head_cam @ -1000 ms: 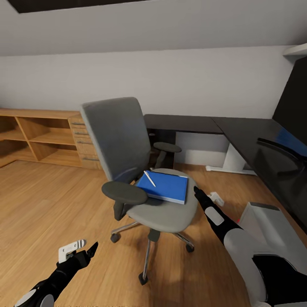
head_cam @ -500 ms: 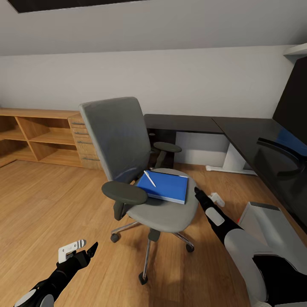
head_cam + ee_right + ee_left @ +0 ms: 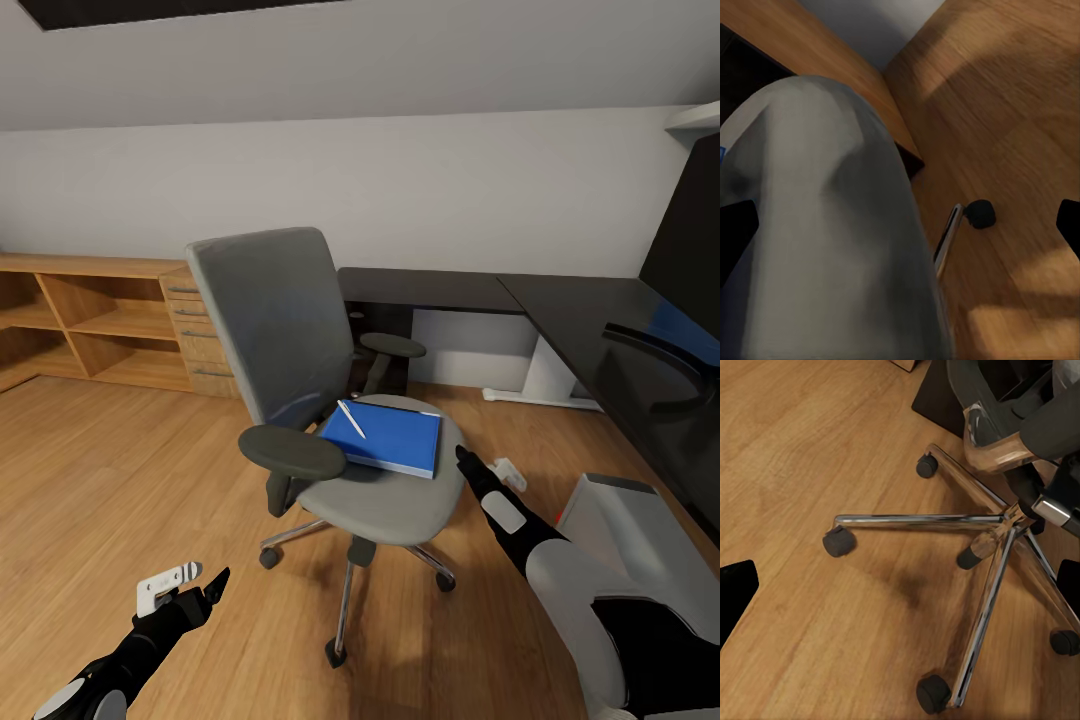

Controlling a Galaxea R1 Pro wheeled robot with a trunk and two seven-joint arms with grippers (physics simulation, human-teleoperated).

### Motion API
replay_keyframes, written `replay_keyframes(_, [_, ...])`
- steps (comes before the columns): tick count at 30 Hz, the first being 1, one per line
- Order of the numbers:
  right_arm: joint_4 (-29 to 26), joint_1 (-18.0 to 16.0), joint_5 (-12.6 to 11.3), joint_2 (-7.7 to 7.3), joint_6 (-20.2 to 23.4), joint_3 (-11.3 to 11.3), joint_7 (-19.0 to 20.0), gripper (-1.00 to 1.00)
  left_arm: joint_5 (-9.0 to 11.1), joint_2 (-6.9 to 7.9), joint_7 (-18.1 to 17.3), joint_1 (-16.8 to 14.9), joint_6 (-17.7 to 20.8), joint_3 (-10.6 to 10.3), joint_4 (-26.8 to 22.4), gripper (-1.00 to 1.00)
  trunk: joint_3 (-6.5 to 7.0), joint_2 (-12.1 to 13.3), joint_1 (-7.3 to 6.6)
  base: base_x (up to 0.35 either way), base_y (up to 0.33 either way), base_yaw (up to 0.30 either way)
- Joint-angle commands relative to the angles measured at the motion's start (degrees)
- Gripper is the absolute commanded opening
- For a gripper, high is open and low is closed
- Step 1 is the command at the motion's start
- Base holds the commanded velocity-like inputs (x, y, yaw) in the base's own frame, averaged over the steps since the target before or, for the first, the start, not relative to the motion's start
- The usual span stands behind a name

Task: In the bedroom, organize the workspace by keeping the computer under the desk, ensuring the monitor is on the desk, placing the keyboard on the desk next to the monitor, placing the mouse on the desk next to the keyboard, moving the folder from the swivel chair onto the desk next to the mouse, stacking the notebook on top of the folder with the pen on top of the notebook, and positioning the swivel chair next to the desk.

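So the blue folder (image 3: pixel 384 438) is sitting flat on the seat of the swivel chair (image 3: pixel 300 350), and the pen (image 3: pixel 351 419) is lying diagonally on top of the folder near its back-left corner. I can't make out a notebook under the pen from here, too hard to tell. The chair is out on the light wood floor (image 3: pixel 110 470), turned partly away from the desk (image 3: pixel 560 300), which runs along the back wall and down the right side in an L with its black top. The monitor's (image 3: pixel 690 240) dark screen and curved stand are at the far right edge on the desk, and the pale computer (image 3: pixel 625 520) tower stands on the floor beside the desk, low right. The right gripper (image 3: pixel 467 458) is just off the front right edge of the seat, near the folder but not touching it; in its wrist view the fingers (image 3: pixel 735 225) sit wide apart with the grey seat between them. The left gripper (image 3: pixel 205 588) hangs low over the floor, well clear of the chair, jaws spread, looking at the chrome star base (image 3: pixel 997 525) and castors. A wooden shelf unit (image 3: pixel 90 320) sits against the wall on the left.
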Motion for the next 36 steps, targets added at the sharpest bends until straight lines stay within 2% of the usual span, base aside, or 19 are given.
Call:
replay_keyframes(1, [0.1,0.0,-0.5,0.0,-0.2,0.1,0.2,1.0,0.3,-0.04,-0.2,0.0,0.4,0.1,-0.1,1.0,-0.04,0.0,-0.01,0.0,0.0,0.005])
replay_keyframes(7, [0.1,0.0,-0.5,0.08,-0.2,0.1,0.2,1.0,0.3,-0.04,-0.2,0.0,0.4,0.1,-0.1,1.0,-0.04,0.0,-0.01,0.0,0.0,0.132])
replay_keyframes(28, [0.1,0.0,-0.5,0.09,-0.2,0.1,0.3,1.0,0.3,-0.04,-0.2,0.0,0.5,0.1,-0.1,1.0,-0.04,0.0,-0.01,0.001,0.0,0.251])
replay_keyframes(36, [0.1,0.0,-0.5,0.07,-0.2,0.1,0.3,1.0,0.3,-0.04,-0.2,0.0,0.6,0.1,-0.1,1.0,-0.04,0.0,-0.01,0.244,0.0,0.228])
